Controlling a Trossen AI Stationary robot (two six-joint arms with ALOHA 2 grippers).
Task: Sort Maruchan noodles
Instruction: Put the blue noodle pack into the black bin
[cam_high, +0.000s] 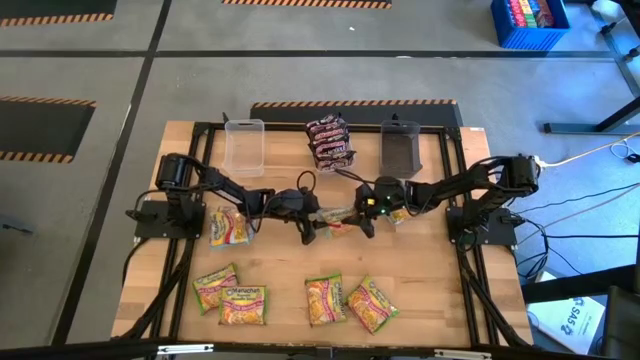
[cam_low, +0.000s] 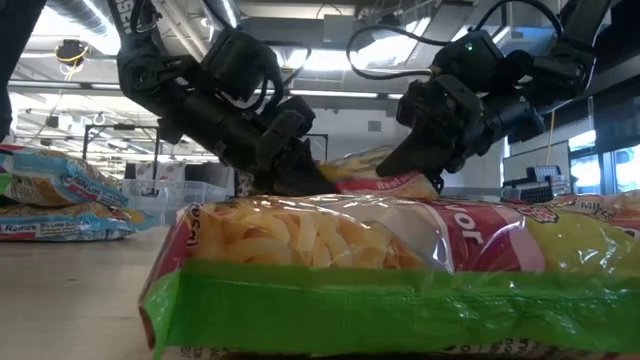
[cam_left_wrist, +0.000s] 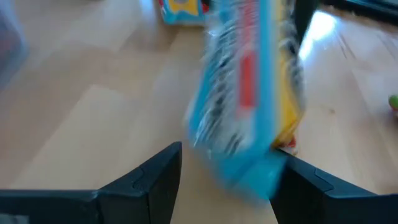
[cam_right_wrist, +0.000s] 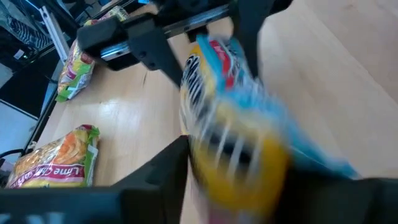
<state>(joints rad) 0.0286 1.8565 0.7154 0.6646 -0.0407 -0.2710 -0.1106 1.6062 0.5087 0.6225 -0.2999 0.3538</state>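
Note:
A yellow-orange Maruchan packet with a blue edge (cam_high: 336, 214) hangs between my two grippers over the middle of the table. It is also seen as a packet (cam_low: 372, 176) in the low view. My left gripper (cam_left_wrist: 227, 177) is part open around one end and my right gripper (cam_right_wrist: 239, 186) is shut on the other; they face each other. Several yellow-green packets (cam_high: 243, 303) lie flat along the near side, and a second blue-edged packet (cam_high: 228, 227) lies under the left arm. Dark maroon packets (cam_high: 330, 142) are stacked at the far edge. My left gripper has the packet's blue sealed end (cam_left_wrist: 258, 171) between its two fingers, coming level from the table's left. The packet stands on edge, clear of the table. My right gripper takes the opposite yellow end (cam_right_wrist: 239, 152) between its fingers, coming from the table's right and slanting slightly down; the blurred packet fills the gap.
A clear plastic tub (cam_high: 244, 146) and a dark grey tub (cam_high: 400, 148) stand at the far edge on either side of the maroon stack. A large yellow-green packet (cam_low: 400, 280) fills the foreground of the low view. Bare wood shows between the near packets and the arms.

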